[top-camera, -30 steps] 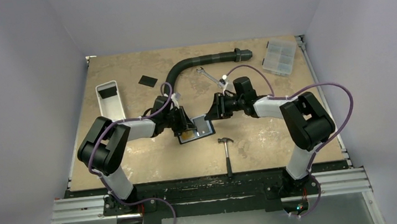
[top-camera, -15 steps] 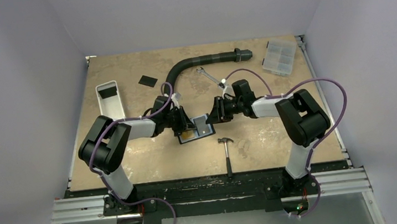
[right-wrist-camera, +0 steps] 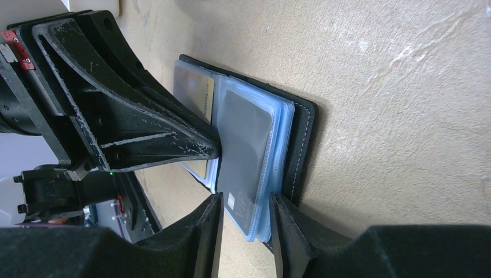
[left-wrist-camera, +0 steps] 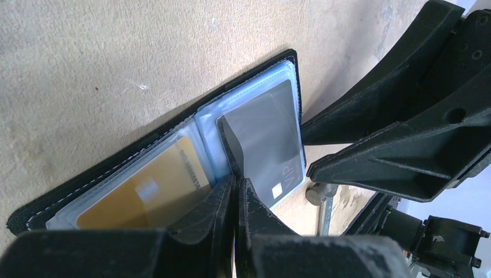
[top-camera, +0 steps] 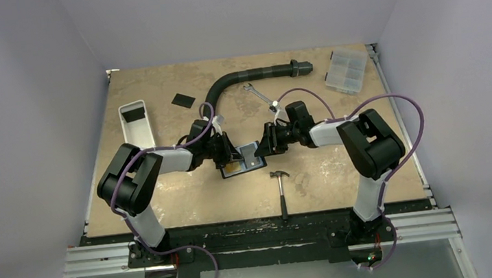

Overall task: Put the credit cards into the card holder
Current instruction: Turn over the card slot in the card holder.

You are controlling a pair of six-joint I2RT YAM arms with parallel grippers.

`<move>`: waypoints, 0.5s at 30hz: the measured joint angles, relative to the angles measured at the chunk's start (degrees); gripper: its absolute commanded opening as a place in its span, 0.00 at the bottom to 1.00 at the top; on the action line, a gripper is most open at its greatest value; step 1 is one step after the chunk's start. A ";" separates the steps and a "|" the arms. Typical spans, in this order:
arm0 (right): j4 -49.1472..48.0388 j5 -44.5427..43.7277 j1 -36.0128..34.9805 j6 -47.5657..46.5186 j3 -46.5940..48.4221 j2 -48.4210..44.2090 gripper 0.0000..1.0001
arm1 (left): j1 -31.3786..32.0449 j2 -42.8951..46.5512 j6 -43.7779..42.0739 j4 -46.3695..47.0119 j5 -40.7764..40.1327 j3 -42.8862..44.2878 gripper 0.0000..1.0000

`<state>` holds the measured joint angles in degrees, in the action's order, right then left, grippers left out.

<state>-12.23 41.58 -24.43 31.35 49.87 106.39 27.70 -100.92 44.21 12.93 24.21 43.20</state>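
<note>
Closer now, the right arm has slid in toward the open card holder [top-camera: 245, 161] in the middle of the table [top-camera: 187, 200]. The right gripper [right-wrist-camera: 246, 200] is about half open, with the edge of the clear pockets between its fingers. The left gripper [left-wrist-camera: 236, 184] has closed almost all the way, and its tips touch the fold of the card holder. A gold card [left-wrist-camera: 145, 194] sits in the left pocket and a grey card [left-wrist-camera: 263, 139] in the right one. Another black card [top-camera: 182, 99] lies far back on the table.
</note>
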 measured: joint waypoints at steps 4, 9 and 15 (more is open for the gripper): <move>-0.13 -0.04 -0.02 0.09 0.00 -0.02 0.41 | -0.02 0.00 0.00 0.39 0.07 -0.24 0.01; 1.62 -1.42 -0.33 -0.76 0.00 -1.18 0.44 | -0.04 0.00 0.02 0.85 0.17 -0.44 0.01; 3.67 -3.17 -0.76 -2.12 -0.09 -4.81 0.44 | -0.04 0.00 0.02 1.14 0.22 -0.57 0.01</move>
<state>-8.56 38.41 -25.19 29.23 49.78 101.58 27.66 -100.92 44.23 14.06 24.43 42.63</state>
